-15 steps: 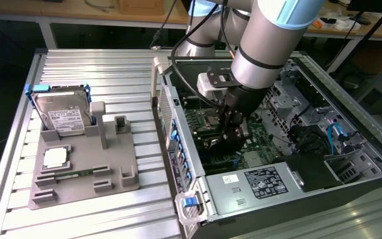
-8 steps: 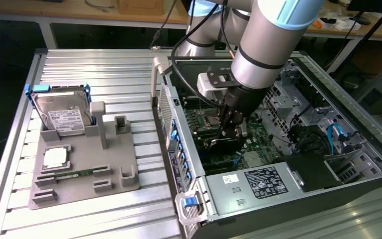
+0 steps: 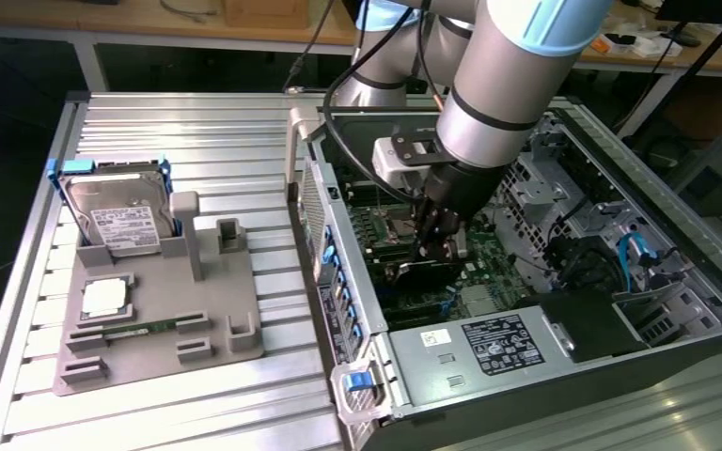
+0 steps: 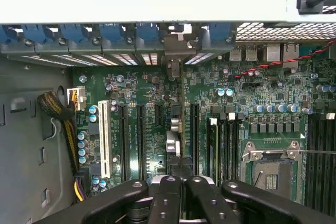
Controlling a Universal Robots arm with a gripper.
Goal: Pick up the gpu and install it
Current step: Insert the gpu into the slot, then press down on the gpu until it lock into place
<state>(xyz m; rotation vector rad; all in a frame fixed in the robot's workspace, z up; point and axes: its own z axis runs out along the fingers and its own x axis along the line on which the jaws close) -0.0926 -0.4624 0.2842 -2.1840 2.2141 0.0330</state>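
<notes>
Exterior view adds the hard drive (image 3: 120,218) at frame left; wrist view adds the motherboard (image 4: 220,124). Inside the case (image 3: 612,338), at frame centre, the gripper (image 3: 434,246) is clamped on the gpu (image 4: 174,135), standing edge-on among the slots.

No legible text (labels too small)

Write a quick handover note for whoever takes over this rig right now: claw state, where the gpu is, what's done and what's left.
Claw: shut on the gpu, reached down inside the open computer case.
Gpu: held edge-on over the motherboard, its bracket end toward the rear slot openings.
Done: gpu picked up and brought into the case.
Left: can't tell whether it's fully seated; check before release.
Hard drive sits in the grey holder outside.
</notes>
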